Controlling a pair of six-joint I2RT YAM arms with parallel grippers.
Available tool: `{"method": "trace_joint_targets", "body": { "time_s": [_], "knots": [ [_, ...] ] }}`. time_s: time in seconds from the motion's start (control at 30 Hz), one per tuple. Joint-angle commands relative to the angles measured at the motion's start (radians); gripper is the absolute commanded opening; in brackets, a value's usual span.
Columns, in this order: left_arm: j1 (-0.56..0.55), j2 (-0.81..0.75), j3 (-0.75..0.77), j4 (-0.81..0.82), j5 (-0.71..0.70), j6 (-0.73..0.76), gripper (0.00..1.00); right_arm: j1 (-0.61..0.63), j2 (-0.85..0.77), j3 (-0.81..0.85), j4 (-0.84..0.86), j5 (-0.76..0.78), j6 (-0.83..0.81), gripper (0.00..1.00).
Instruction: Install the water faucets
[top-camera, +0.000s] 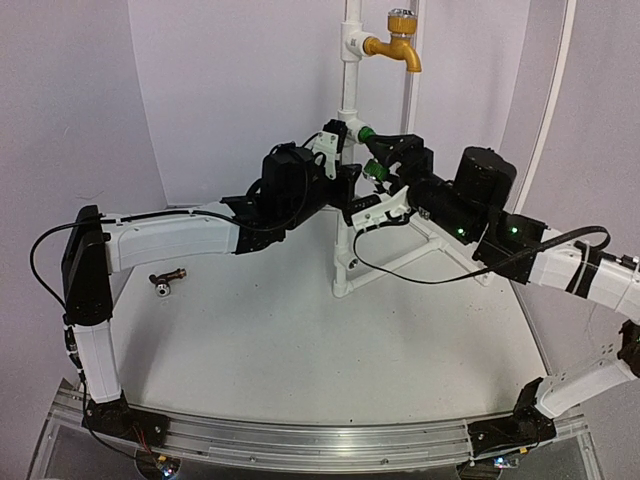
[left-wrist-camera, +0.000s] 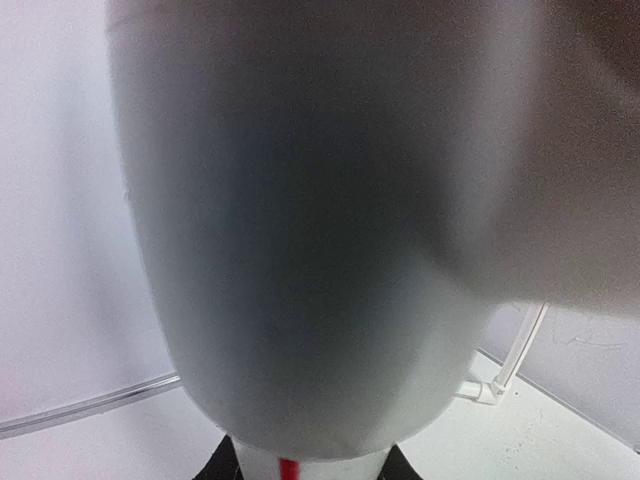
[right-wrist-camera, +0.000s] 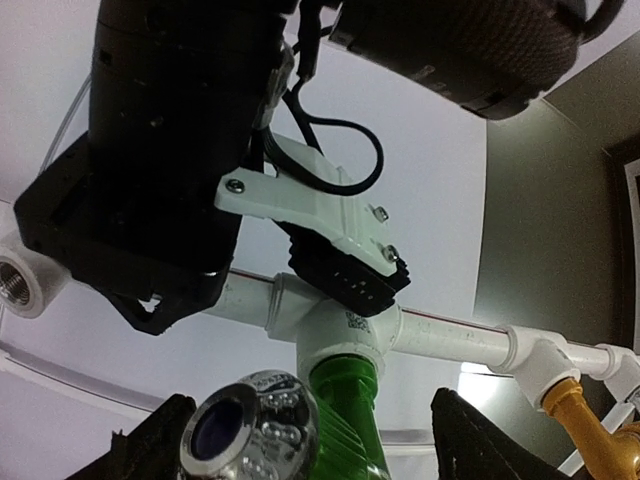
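The green faucet (top-camera: 368, 134) (right-wrist-camera: 352, 420) sits with its threaded end in a tee socket of the white pipe stand (top-camera: 345, 240) (right-wrist-camera: 345, 325), its silver cap (right-wrist-camera: 250, 432) facing the right wrist camera. My right gripper (top-camera: 385, 166) (right-wrist-camera: 320, 450) is open, one finger on each side of the green faucet; there is a gap on the right side. My left gripper (top-camera: 335, 152) (left-wrist-camera: 300, 465) is shut on the pipe stand at that tee, and the white pipe (left-wrist-camera: 300, 250) fills its view. The dark brown faucet (top-camera: 167, 281) lies on the table at the left.
A yellow-orange faucet (top-camera: 398, 45) (right-wrist-camera: 580, 420) is mounted at the top of the stand. An open socket (right-wrist-camera: 20, 285) shows at the stand's lower end. The stand's white base legs (top-camera: 420, 260) spread over the table behind the right arm.
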Motion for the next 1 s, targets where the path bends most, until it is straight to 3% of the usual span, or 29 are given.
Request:
{"method": "trace_joint_targets", "body": {
  "time_s": [0.0,0.07,0.17,0.27,0.33,0.47,0.7,0.83,0.9,0.97],
  "knots": [
    [0.002,0.063,-0.031,-0.243,-0.013,-0.031,0.00,0.005,0.041,0.057,0.141,0.115,0.037,0.53],
    [0.001,0.065,-0.032,-0.243,-0.011,-0.033,0.00,0.013,0.042,0.050,0.170,0.121,0.109,0.34],
    [0.001,0.066,-0.034,-0.243,-0.010,-0.033,0.00,0.023,0.039,0.065,0.135,0.139,0.290,0.24],
    [0.002,0.067,-0.033,-0.243,-0.007,-0.034,0.00,0.032,0.031,0.116,0.011,0.133,0.587,0.15],
    [0.001,0.068,-0.031,-0.243,-0.006,-0.036,0.00,0.032,0.026,0.165,-0.074,0.097,0.867,0.15],
    [0.001,0.076,-0.026,-0.243,0.000,-0.041,0.00,0.032,0.022,0.212,-0.088,0.069,1.354,0.17],
    [0.001,0.073,-0.029,-0.244,-0.004,-0.048,0.00,0.029,0.032,0.273,-0.092,0.126,2.026,0.16],
    [0.001,0.071,-0.035,-0.244,-0.015,-0.051,0.00,0.024,0.017,0.298,-0.103,0.135,2.287,0.24],
    [0.001,0.070,-0.038,-0.244,-0.017,-0.056,0.00,0.022,0.003,0.303,-0.105,0.131,2.361,0.25],
    [0.001,0.070,-0.039,-0.244,-0.018,-0.058,0.00,0.021,-0.010,0.310,-0.108,0.098,2.365,0.34]
  ]
}}
